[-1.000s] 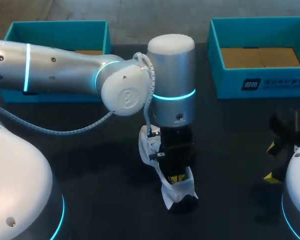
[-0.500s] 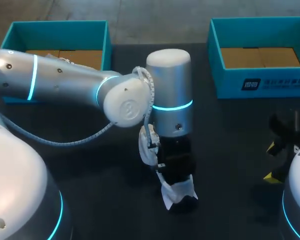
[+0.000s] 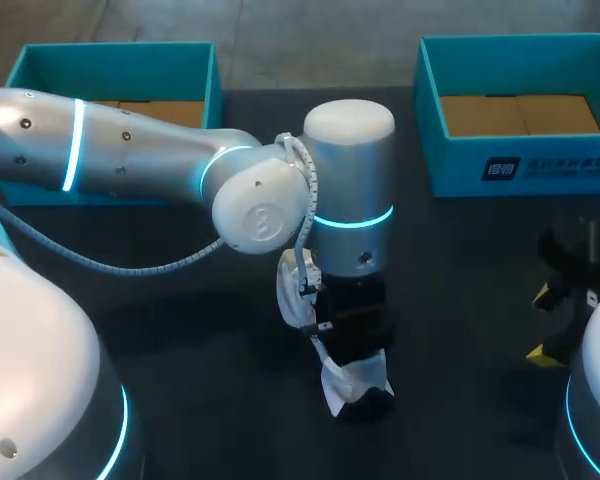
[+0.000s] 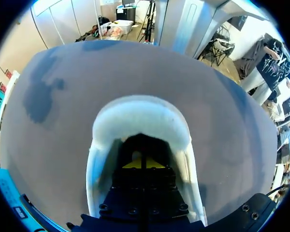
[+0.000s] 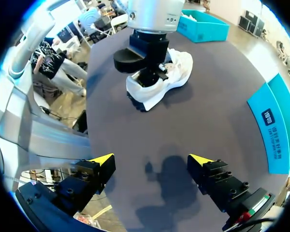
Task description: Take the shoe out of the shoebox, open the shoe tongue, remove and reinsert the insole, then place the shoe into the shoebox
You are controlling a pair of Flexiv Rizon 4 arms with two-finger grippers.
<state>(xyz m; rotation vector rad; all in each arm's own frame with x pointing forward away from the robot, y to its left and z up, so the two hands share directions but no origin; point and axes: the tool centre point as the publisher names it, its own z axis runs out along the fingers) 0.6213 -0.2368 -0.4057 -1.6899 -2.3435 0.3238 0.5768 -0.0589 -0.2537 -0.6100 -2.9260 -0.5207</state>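
A white shoe (image 3: 356, 380) lies on the dark table near its middle, also seen in the right wrist view (image 5: 178, 71). My left arm comes over from the left, and its gripper (image 3: 354, 348) points down into the shoe's opening. In the left wrist view the shoe's padded heel rim (image 4: 140, 113) curves around the left gripper (image 4: 142, 164), whose yellow tips are pressed together, shut, deep inside. What lies between them is hidden. My right gripper (image 5: 151, 159) hangs open and empty over bare table at the near right (image 3: 540, 322), well apart from the shoe.
Two teal shoeboxes with brown cardboard floors stand along the far edge, one at the left (image 3: 115, 60) and one at the right (image 3: 520, 165). The right box's wall (image 5: 275, 125) is well away from my right gripper.
The left gripper has sunk a little deeper into the shoe, so its yellow tips no longer show from above, and the arm's wrist has shifted slightly right. The right arm has not moved.
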